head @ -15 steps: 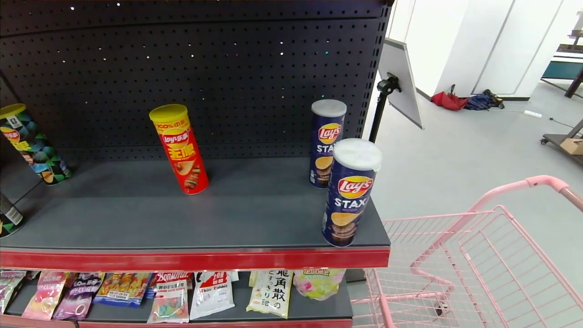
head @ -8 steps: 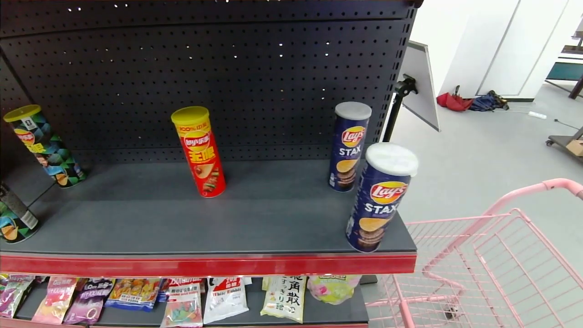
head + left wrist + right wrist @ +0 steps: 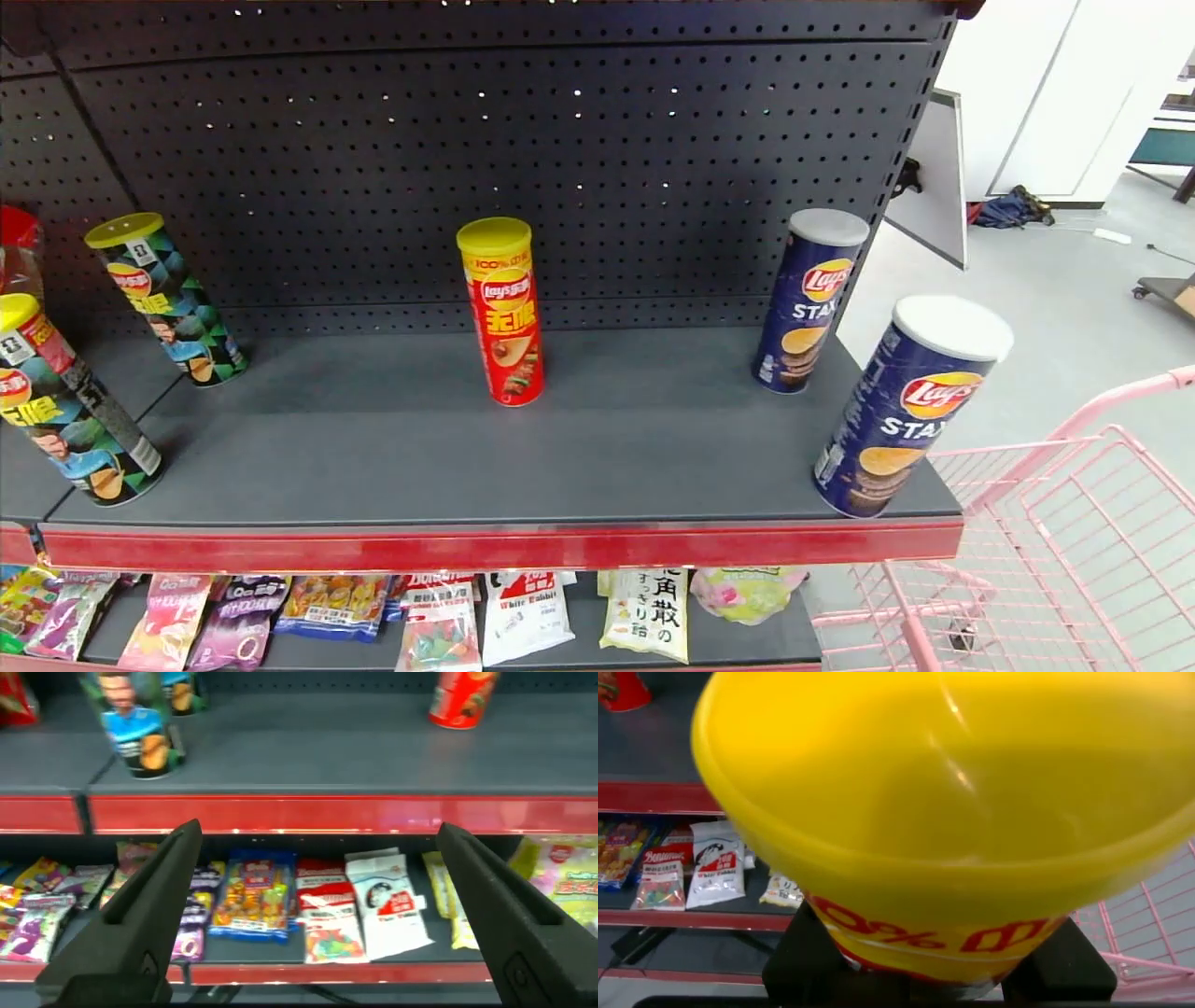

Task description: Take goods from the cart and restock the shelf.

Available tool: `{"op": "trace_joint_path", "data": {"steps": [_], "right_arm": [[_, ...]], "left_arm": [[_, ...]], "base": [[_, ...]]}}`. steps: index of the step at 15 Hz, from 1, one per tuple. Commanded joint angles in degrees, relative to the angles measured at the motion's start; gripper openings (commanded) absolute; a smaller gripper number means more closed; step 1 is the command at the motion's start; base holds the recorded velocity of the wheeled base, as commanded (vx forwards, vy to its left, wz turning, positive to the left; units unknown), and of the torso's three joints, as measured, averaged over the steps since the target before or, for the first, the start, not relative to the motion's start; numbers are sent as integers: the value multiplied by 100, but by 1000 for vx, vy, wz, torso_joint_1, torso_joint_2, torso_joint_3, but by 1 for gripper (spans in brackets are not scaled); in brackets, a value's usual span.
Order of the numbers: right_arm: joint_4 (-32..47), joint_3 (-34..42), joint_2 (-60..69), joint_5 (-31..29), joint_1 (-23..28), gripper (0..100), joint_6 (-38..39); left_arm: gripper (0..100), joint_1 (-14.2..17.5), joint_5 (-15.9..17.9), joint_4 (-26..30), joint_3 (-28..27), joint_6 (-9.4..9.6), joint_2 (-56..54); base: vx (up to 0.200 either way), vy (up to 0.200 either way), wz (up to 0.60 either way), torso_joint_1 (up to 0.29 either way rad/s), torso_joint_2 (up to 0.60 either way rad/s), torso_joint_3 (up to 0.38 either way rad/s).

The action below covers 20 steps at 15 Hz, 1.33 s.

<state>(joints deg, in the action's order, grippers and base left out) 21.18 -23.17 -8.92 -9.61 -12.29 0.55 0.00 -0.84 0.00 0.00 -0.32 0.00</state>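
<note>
My right gripper (image 3: 936, 973) is shut on a red chip can (image 3: 952, 812), whose yellow lid faces the right wrist camera; black fingers (image 3: 805, 961) flank its body. My left gripper (image 3: 318, 919) is open and holds nothing, facing the shelf's red front edge (image 3: 280, 814). In the head view the dark shelf board (image 3: 467, 457) carries a red can with a yellow lid (image 3: 504, 317) at the middle. Two blue cans stand at the right, one at the back (image 3: 810, 303) and one at the front corner (image 3: 910, 411). The pink cart (image 3: 1074, 523) is at the lower right.
Two patterned cans (image 3: 168, 299) (image 3: 65, 401) lean at the shelf's left end. Snack bags (image 3: 523, 616) lie on the lower shelf, with more snack bags (image 3: 262, 901) in front of the left gripper. A pegboard wall (image 3: 467, 168) backs the shelf. A white board (image 3: 938, 177) stands beyond the shelf's right end.
The head camera has moved left, so the whole picture slid right and more of the shelf's left end shows. The cans on the shelf have kept their places.
</note>
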Motion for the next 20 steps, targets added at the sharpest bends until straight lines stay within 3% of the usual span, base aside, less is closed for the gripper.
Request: {"op": "trace_joint_path", "data": {"steps": [1,12,20], "right_arm": [[1,23,40,3,-2,0,-2],[-26,234,66,3,-19,0,-20],[1,322,57,3,-19,0,-20]], "left_arm": [[100,0,-4,0,0,-3,0],[100,0,-4,-9,0,5,9],[100,-44,49,0,0,58,220]], "base": [[0,200,0,2,2,2],[0,200,0,4,2,2],[0,0,0,0,0,0]]}}
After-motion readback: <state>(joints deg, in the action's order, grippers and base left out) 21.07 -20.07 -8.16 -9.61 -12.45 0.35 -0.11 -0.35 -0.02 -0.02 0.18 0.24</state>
